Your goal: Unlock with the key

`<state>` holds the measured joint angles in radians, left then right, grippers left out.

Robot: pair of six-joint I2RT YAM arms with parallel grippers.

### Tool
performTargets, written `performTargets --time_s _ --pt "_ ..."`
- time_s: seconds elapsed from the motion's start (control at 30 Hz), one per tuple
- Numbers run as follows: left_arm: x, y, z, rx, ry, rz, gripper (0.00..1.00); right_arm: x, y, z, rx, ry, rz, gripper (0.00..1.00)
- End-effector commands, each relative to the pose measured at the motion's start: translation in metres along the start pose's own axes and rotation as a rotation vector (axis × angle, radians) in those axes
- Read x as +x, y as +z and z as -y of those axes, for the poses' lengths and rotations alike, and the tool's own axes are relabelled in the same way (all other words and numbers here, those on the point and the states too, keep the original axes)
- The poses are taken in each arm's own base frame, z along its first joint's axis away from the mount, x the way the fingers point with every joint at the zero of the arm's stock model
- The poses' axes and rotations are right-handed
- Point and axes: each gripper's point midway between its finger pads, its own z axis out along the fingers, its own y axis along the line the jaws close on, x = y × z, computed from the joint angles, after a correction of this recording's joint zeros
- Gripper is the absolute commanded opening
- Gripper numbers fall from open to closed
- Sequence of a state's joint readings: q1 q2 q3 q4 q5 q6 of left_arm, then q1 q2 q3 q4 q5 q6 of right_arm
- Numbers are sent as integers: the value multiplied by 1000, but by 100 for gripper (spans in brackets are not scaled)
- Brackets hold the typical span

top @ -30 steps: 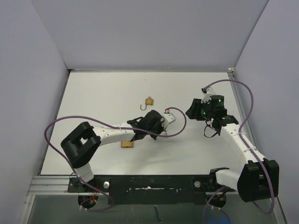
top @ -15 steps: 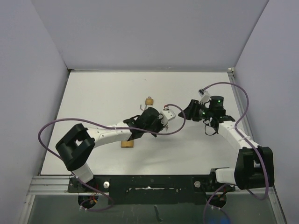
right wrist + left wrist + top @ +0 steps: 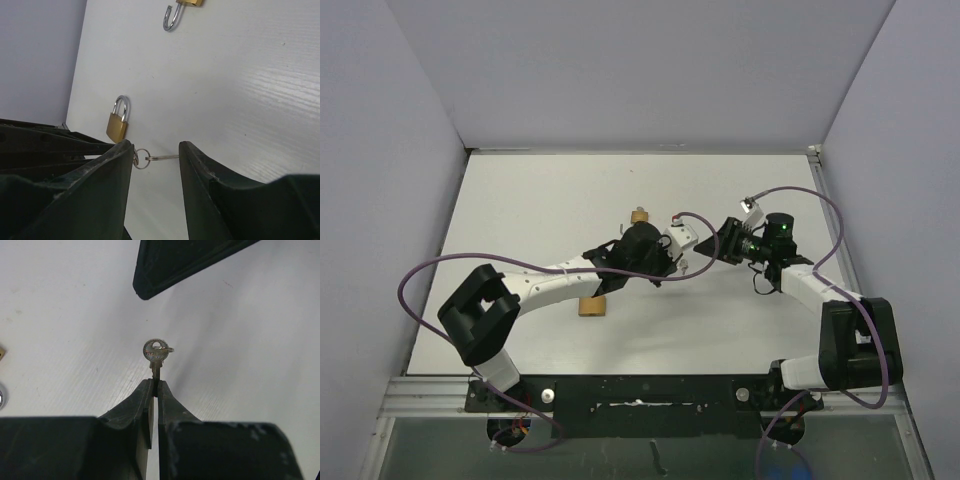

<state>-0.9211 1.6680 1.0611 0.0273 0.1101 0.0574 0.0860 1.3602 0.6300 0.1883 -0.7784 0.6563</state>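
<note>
My left gripper (image 3: 155, 385) is shut on the blade of a small silver key (image 3: 156, 351), which it holds above the table; the key's head and ring stick out past the tips. My right gripper (image 3: 156, 147) is open, with the key (image 3: 162, 158) and its ring just beyond its fingertips. In the top view the two grippers meet at mid-table, left (image 3: 672, 262) and right (image 3: 712, 250). A shut brass padlock (image 3: 118, 122) lies on the table (image 3: 520, 200), also in the top view (image 3: 592, 307). A second brass padlock (image 3: 176, 11) has its shackle open.
The open padlock (image 3: 640, 215) lies just behind my left wrist, partly hidden by it. Purple cables loop off both arms. Grey walls close the table on the left, back and right.
My left gripper has carried the key up and to the right. My right gripper has swung left to meet it, and its open fingers are now close to the key.
</note>
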Motion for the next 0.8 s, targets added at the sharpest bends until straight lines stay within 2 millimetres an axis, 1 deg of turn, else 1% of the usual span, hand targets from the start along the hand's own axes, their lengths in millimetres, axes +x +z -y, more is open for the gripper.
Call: performTargets --time_s 0.0,0.27,0.5,0.77 --pt "-55 -2 1 15 -20 151 0 -11 5 -22 -105 -22 43 42" --pt "-62 2 2 20 -47 164 0 -6 12 -29 -145 -12 43 41" --pt "-62 5 -4 6 -81 166 0 -2 15 -32 -158 -9 37 38" --pt "-65 4 -11 -13 -108 181 0 2 17 -32 -166 -6 28 36"
